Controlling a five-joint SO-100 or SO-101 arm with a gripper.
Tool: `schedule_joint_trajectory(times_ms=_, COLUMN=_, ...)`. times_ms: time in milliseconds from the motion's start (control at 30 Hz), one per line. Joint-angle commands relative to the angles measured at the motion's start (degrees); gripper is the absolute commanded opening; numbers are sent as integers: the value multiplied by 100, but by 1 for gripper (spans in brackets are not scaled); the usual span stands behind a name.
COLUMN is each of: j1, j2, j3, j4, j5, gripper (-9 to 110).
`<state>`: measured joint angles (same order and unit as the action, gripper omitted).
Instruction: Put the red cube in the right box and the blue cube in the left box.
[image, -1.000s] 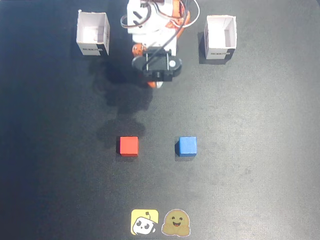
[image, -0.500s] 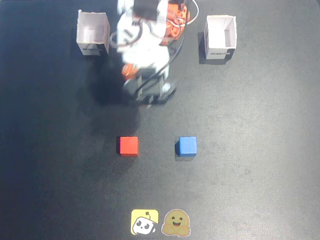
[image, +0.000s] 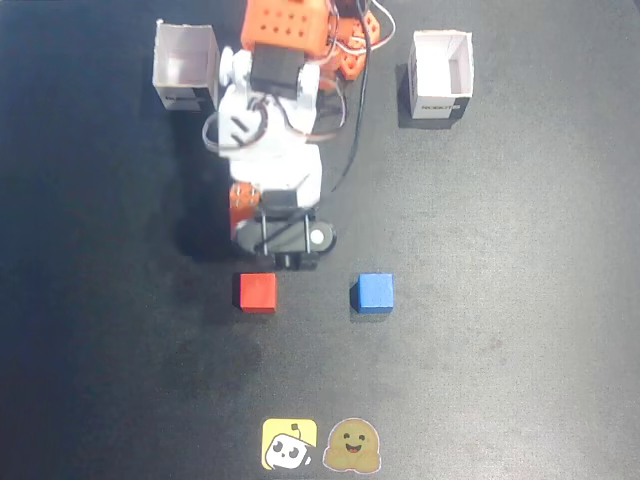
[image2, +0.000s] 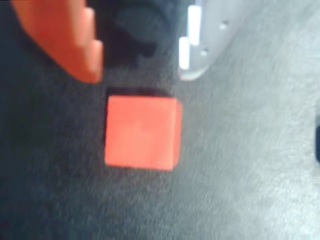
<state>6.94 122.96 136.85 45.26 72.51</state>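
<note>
With its fingers spread, the orange-and-white gripper (image2: 142, 70) at the wrist view's top should straddle the small matte red cube (image2: 141, 132) squarely before pinching.

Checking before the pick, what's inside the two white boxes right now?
The right box in the fixed view looks empty. The left box shows bare walls, and the arm is just beside its right edge.
</note>
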Motion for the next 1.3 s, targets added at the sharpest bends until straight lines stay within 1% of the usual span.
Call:
schedule_joint_trajectory(times_ms=0, j1=26, j2=-35, j3=-316, j4=-176, j5=-44, gripper=13)
schedule_joint_trajectory(times_ms=100, j1=9, j2=-114, j3=-352, j4=-211, j5=-44, gripper=14)
schedule_joint_trajectory(times_ms=167, j1=-26, j2=-176, j3=-387, j4=-272, j5=-70, gripper=17)
schedule_joint_trajectory(times_ms=567, j1=-26, j2=-1063, j3=-791, j4=-475, j5=-114, gripper=20)
schedule_joint_trajectory(times_ms=900, j1=-97, j2=-1960, j3=-1090, j4=-844, j5=-44, gripper=20)
schedule_joint_trajectory(times_ms=1267, j1=-185, j2=-2294, j3=-1116, j4=-967, j5=-9, gripper=21)
